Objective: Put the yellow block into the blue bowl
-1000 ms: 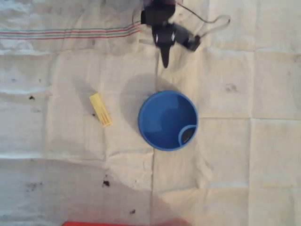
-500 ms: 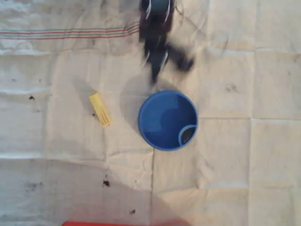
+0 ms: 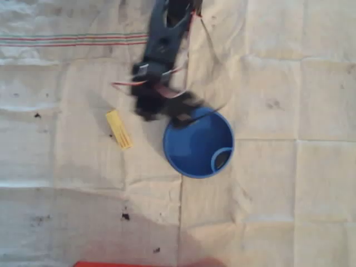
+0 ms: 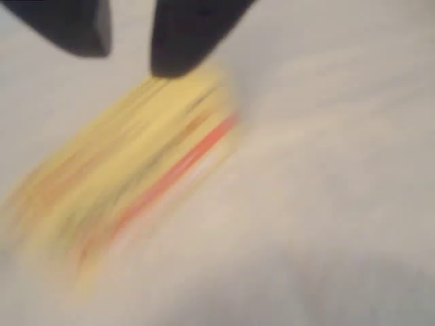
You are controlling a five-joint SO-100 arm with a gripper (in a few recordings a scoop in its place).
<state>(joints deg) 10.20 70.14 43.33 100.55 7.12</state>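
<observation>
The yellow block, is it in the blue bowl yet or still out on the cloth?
Out. The yellow block lies flat on the cloth, left of the blue bowl.

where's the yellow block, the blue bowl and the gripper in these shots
yellow block [image 3: 119,129]: overhead view, middle of its top face
blue bowl [image 3: 196,146]: overhead view, bare inner wall
gripper [image 4: 129,47]: wrist view, at the two dark fingertips

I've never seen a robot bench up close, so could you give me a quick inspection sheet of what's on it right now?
Surface: creased white cloth with coloured stripes and dark specks.
Job's things: block lying flat on the cloth, left of the bowl, apart from it; bowl empty.
Clutter: red strip at the bottom edge.
Gripper: between block and bowl, blurred; fingers' state unclear.
Cables: wires along the arm.
Surroundings: nothing seen.
</observation>
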